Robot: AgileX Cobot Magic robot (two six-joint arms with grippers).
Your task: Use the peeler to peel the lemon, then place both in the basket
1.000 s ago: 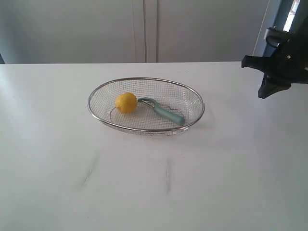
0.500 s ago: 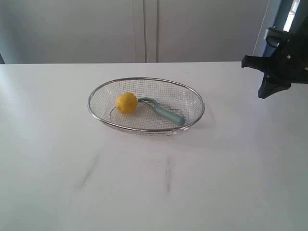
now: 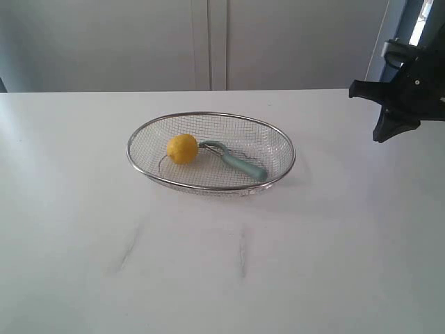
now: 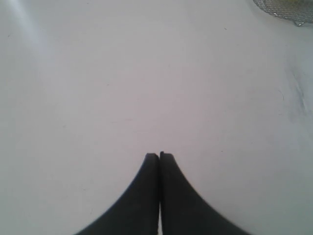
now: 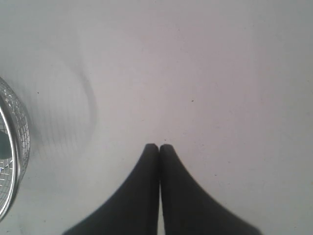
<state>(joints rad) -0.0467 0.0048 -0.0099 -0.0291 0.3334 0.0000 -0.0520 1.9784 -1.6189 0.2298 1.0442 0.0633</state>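
The silver wire basket [image 3: 279, 142] stands mid-table. Inside it lie the yellow lemon [image 3: 182, 148] and, just to its right, the teal-handled peeler [image 3: 240, 164], its metal head pointing at the lemon. My right gripper [image 3: 384, 136] hangs above the table at the far right, well away from the basket, fingers pressed together and holding nothing [image 5: 159, 145]. The left arm is out of the exterior view; its gripper [image 4: 159, 154] is shut over bare table. A bit of basket rim shows at the edge of the left wrist view [image 4: 286, 11] and of the right wrist view [image 5: 12, 161].
The white table [image 3: 208, 264] spreads wide around the basket, with faint grey scuff marks [image 3: 128, 250] in front of it. Pale cabinet doors [image 3: 208, 42] close off the back.
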